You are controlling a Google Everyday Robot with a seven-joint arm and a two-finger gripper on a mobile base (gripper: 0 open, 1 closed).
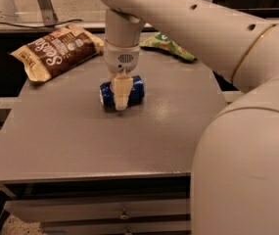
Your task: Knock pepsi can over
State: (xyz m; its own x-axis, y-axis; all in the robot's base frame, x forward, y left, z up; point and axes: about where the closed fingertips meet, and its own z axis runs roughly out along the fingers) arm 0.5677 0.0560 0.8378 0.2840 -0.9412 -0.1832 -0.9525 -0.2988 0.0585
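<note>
The pepsi can (137, 92) is dark blue and lies on its side near the middle of the grey table (70, 136). My gripper (121, 96) hangs straight down from the white arm and sits right at the can, with its cream-coloured tip across the can's middle on the near side. The can's silver end faces left. The part of the can behind the gripper is hidden.
A brown chip bag (56, 50) lies at the table's back left. A green snack bag (171, 45) lies at the back right. My large white arm (242, 131) fills the right side of the view. Drawers (122, 213) run below the table's front edge.
</note>
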